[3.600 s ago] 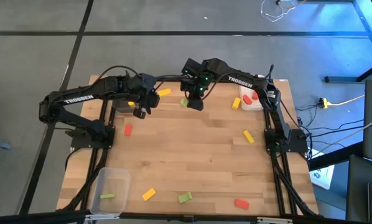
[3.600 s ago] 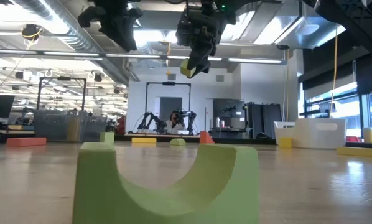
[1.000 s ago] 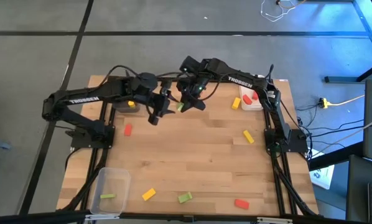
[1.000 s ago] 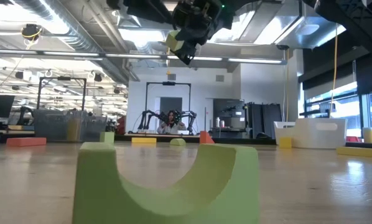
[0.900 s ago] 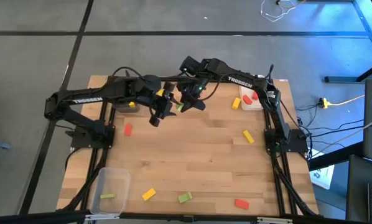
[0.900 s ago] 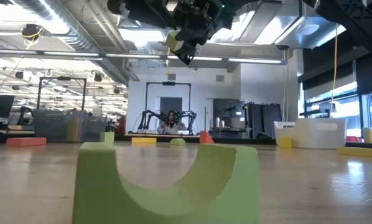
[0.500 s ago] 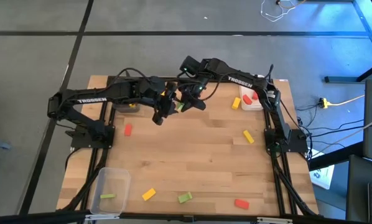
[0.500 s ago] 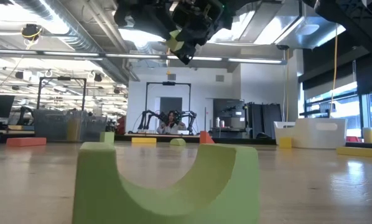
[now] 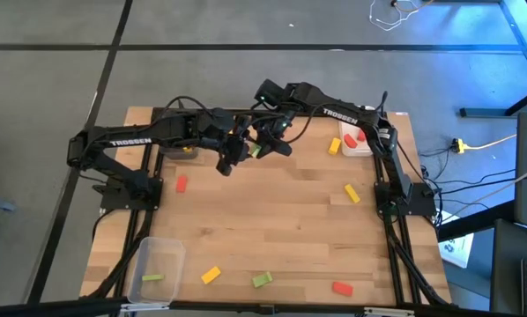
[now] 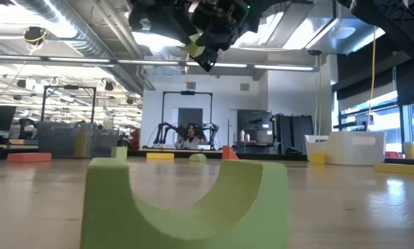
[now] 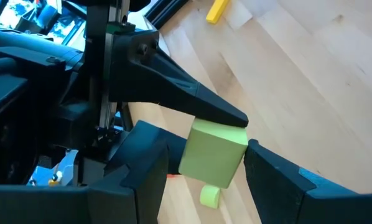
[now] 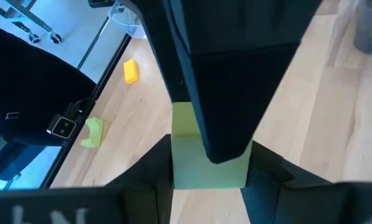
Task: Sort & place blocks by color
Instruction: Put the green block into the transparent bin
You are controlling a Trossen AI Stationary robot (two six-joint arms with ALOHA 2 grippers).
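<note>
— Where do we have the green block (image 9: pixel 256 151)?

— High over the table's far middle. Our right gripper (image 12: pixel 209 163) is clamped on it, and our left gripper (image 11: pixel 206 165) has its fingers spread to either side of the same block, seemingly not yet pressing it.

— And the trays, left to right?

— The clear tray (image 9: pixel 158 267) at the near left corner holds one green piece; the grey tray (image 9: pixel 177 151), far left, is mostly hidden under our arm; the white tray (image 9: pixel 355 141), far right, holds red ones.

— Room to move?

— The wooden table (image 9: pixel 272 220) is bare in the middle; loose blocks lie toward all its edges.
</note>
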